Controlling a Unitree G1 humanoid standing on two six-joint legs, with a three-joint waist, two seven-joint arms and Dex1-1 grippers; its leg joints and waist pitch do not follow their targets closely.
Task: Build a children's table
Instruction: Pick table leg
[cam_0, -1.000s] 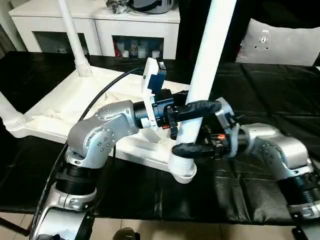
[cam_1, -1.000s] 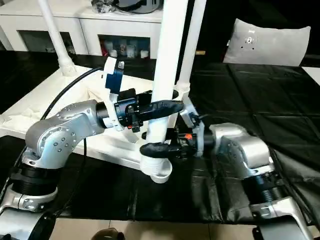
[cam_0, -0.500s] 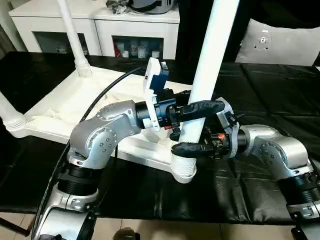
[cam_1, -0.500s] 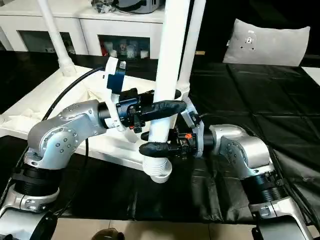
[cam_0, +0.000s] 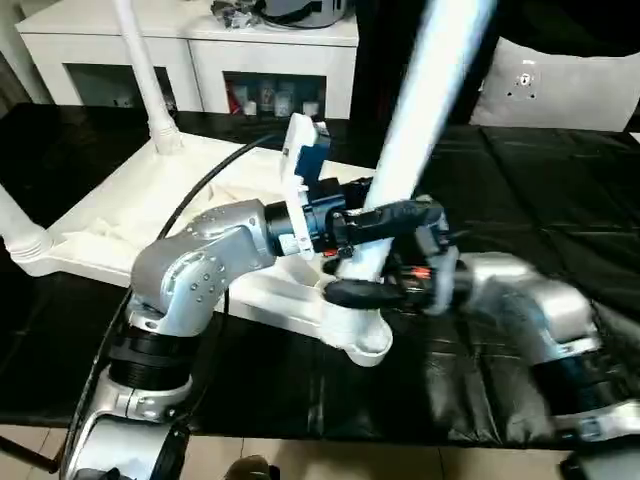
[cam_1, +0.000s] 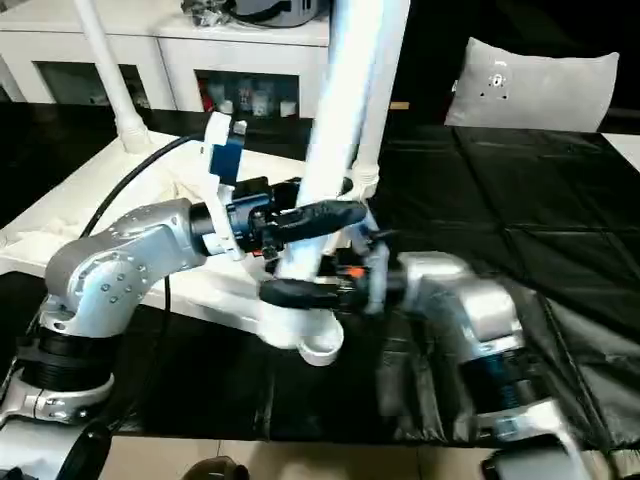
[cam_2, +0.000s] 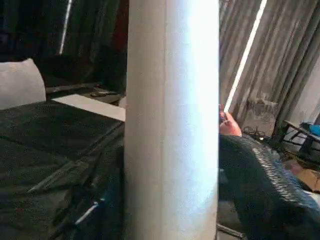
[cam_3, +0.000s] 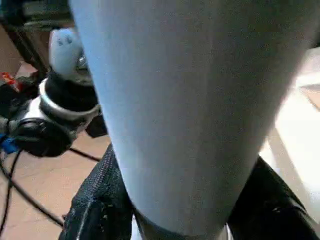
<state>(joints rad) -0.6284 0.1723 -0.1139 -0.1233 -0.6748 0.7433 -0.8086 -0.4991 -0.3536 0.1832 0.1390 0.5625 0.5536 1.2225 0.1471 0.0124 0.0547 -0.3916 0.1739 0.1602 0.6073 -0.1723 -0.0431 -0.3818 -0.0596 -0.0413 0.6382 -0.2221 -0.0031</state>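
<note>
The small white plastic children's table (cam_0: 120, 215) lies upside down on the black-covered counter (cam_0: 540, 190). At its near corner socket (cam_0: 362, 338) we grip a long round tapering white leg (cam_0: 425, 95) — left hand (cam_0: 385, 222) above, open loosely around it, right hand (cam_0: 365, 292) below, clenched on it. The leg leans, its foot out of the socket.

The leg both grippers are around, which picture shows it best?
The right eye view: there the leg runs from its foot just left of the near corner socket up out of the frame, tilted, with the left gripper above the right gripper. The left eye view is similar. The wrist views give close-ups of its white side.
</note>
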